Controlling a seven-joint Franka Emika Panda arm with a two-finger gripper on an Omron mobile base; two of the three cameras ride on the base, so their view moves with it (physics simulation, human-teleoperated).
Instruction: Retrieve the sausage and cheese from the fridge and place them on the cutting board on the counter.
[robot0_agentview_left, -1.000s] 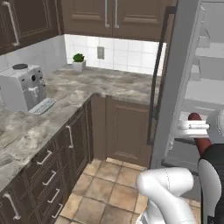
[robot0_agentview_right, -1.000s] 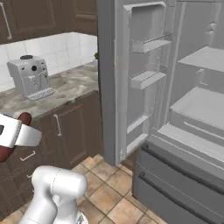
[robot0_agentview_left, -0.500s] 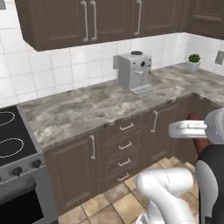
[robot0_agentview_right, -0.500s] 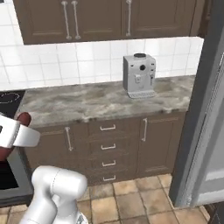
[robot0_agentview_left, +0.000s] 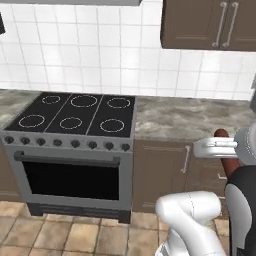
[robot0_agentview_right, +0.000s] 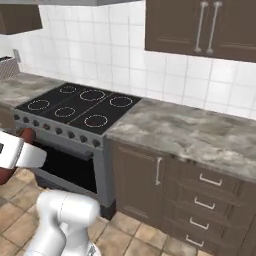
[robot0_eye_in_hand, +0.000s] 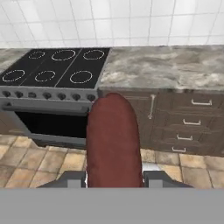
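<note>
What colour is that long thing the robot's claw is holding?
Dark red: the sausage, clearest in the hand view.

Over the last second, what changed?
The base turned, so the whole view swept from the open fridge, past the coffee machine, to the stove and counter. Those things themselves did not move. Unchanged: the tool stays shut on the sausage.

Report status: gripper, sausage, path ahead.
Gripper shut on sausage. Held clear above floor, facing stove and counter. Nothing blocking ahead.
</note>
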